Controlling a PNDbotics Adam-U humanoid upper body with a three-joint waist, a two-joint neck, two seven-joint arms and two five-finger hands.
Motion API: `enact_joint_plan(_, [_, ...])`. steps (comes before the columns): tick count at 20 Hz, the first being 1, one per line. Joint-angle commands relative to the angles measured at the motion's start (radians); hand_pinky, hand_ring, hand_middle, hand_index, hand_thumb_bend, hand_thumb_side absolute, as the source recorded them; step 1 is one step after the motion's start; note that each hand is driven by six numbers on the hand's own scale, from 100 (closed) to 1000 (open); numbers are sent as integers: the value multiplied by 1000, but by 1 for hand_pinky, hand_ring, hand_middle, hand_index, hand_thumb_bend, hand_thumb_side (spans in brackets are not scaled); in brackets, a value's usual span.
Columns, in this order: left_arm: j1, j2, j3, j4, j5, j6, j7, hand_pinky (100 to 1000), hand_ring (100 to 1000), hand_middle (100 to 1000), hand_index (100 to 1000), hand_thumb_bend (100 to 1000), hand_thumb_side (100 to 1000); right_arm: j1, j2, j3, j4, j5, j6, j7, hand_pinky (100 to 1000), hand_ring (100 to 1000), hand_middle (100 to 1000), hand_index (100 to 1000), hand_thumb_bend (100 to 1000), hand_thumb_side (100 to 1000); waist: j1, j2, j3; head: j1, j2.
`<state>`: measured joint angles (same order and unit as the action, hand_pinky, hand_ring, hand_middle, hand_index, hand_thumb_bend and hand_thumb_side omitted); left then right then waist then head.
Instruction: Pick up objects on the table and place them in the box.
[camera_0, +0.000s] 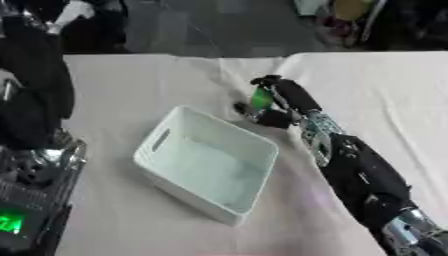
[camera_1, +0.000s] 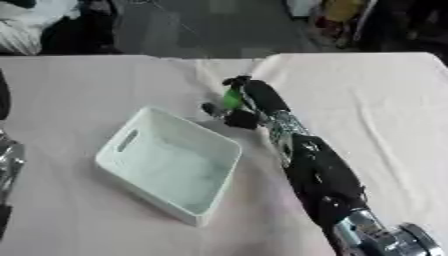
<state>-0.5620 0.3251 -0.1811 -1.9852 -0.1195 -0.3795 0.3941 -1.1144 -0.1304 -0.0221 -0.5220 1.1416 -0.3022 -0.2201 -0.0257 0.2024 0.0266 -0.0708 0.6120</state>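
Observation:
A white rectangular box (camera_0: 175, 150) with a slot handle sits on the cloth-covered table, turned diagonally, with nothing visible inside. My right hand (camera_0: 284, 100) reaches in from the lower right and sits just past the box's far right corner. Its fingers are curled round a small green object (camera_0: 262, 98), which is held just above the cloth. The object's shape is mostly hidden by the fingers. My left hand shows at the left edge.
A pale cloth (camera_0: 140, 85) covers the table, with a fold running toward the far edge. Dark robot hardware with a green light (camera_0: 10, 222) fills the left edge. Dark clutter and coloured items lie beyond the table's far edge (camera_1: 341, 15).

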Motion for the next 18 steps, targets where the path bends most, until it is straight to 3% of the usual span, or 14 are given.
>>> enact_joint_plan(1, [-18, 4, 4, -15, 3, -4, -1, 523, 675, 806, 786, 302, 1000, -4, -12, -7, -10, -26, -3, -25, 100, 315, 558, 751, 540, 881, 4, -14, 0, -4, -15])
enact_joint_plan(7, [-19, 3, 3, -15, 3, -5, -2, 522, 675, 806, 786, 302, 1000, 18, -3, -9, -9, -89, -27, -83, 100, 109, 418, 623, 443, 780, 5, -12, 0, -4, -17])
enact_joint_plan(14, [-24, 0, 3, -15, 5, -6, -3, 522, 675, 806, 786, 302, 1000, 37, 5, -6, 2, -121, -25, -97, 100, 100, 342, 534, 408, 758, 7, -8, 4, -5, -22])
enact_joint_plan(16, [-26, -1, 3, -15, 5, -7, -3, 523, 675, 806, 786, 302, 1000, 42, 8, -8, 0, -125, -23, -114, 100, 100, 293, 485, 382, 735, 8, -6, 6, -5, -25])
enact_joint_plan(17, [-27, -1, 3, -15, 5, -7, -3, 523, 675, 806, 786, 301, 1000, 44, 10, -8, -1, -125, -23, -126, 100, 100, 200, 395, 328, 702, 8, -5, 7, -5, -25])
enact_joint_plan(18, [-28, -2, 3, -15, 5, -8, -3, 523, 675, 806, 786, 301, 1000, 47, 11, -8, -4, -124, -24, -142, 100, 100, 200, 395, 328, 702, 8, -5, 8, -5, -26])
